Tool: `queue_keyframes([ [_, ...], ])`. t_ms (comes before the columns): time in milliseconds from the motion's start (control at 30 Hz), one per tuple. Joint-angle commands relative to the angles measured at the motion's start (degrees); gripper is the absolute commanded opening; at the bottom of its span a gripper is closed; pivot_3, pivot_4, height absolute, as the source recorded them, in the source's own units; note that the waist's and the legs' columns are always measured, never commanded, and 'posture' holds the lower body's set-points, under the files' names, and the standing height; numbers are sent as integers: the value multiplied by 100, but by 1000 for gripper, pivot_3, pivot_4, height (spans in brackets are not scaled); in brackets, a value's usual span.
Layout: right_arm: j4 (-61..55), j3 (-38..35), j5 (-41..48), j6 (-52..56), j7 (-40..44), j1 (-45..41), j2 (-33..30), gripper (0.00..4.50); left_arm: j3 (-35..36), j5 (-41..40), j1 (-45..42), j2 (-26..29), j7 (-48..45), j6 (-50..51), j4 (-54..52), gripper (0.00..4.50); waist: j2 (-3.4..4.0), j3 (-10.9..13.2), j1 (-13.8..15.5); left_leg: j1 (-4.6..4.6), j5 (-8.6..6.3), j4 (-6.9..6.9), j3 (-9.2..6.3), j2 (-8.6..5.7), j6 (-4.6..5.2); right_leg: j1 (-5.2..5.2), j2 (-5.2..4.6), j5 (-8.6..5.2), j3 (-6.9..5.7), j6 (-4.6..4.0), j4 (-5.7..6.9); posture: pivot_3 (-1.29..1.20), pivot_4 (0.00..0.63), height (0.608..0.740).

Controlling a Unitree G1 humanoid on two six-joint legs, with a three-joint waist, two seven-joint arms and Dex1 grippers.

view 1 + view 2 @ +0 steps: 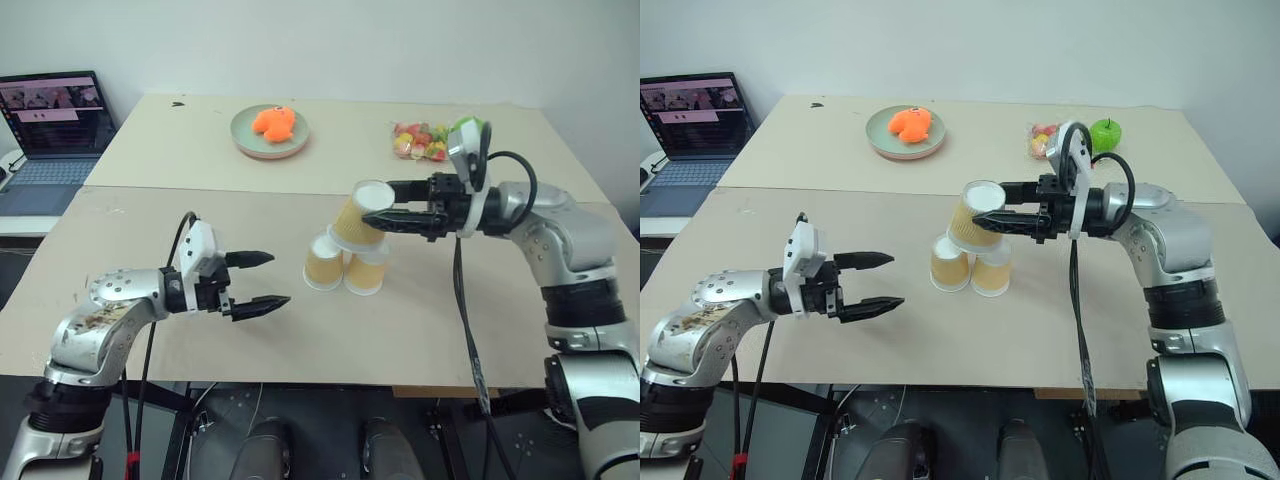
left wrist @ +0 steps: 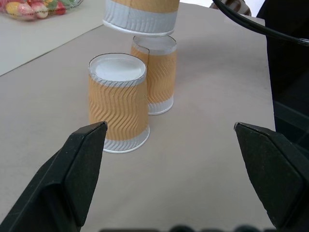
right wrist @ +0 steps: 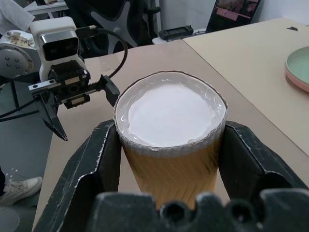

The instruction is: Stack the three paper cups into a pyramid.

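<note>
The left gripper (image 1: 262, 279) hangs nearest, black fingers spread and empty, over the matte beige desk (image 1: 150, 250). The right gripper (image 1: 385, 216) clamps a ribbed, tapered paper cup (image 1: 358, 216), tilted above two upside-down cups (image 1: 345, 268) standing mid-desk, touching.

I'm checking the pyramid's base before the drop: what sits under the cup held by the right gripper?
Two upside-down paper cups stand side by side on the table below the held cup, gripped tilted by the right gripper. Whether they touch it cannot be told.
</note>
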Motion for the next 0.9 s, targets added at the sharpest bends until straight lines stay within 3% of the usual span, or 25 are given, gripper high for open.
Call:
queue_keyframes([
  [33,154,-65,-146,-284,228,-190,76,2595,181,-54,-40,-141,216,-192,-246,4500,0,0,-6,0,0,0,0,0,0,0,0,0,0,0,0,0,150,676],
  [767,941,118,-769,-508,753,-432,495,2595,180,-152,-135,-372,530,-184,-285,4500,0,0,-17,1,3,-1,0,0,-6,-1,0,0,0,-1,4,0,150,676],
  [833,1054,112,-821,-571,773,-474,516,3583,189,-153,-129,-385,539,-179,-286,4500,0,0,-17,1,4,-1,0,0,-7,-2,0,0,0,0,3,0,150,676],
  [900,1117,90,-867,-571,751,-509,513,4115,195,-153,-106,-391,551,-173,-312,4500,0,0,-17,1,4,-1,0,0,-7,-1,0,0,-1,0,4,0,150,676],
])
